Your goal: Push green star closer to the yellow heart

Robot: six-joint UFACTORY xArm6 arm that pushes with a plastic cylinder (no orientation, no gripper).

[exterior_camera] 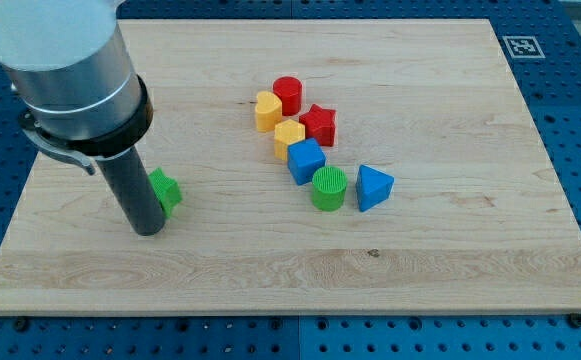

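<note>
The green star (167, 191) lies on the wooden board (450, 260) at the view's left, partly hidden behind my rod. My tip (148, 230) rests on the board against the star's lower left side. The yellow heart (266, 111) sits near the board's middle top, well to the right of and above the star.
A cluster lies around the heart: a red cylinder (288, 94), a red star (319, 124), a yellow block (289, 135), a blue cube (306, 160), a green cylinder (329, 188) and a blue triangular block (372, 187).
</note>
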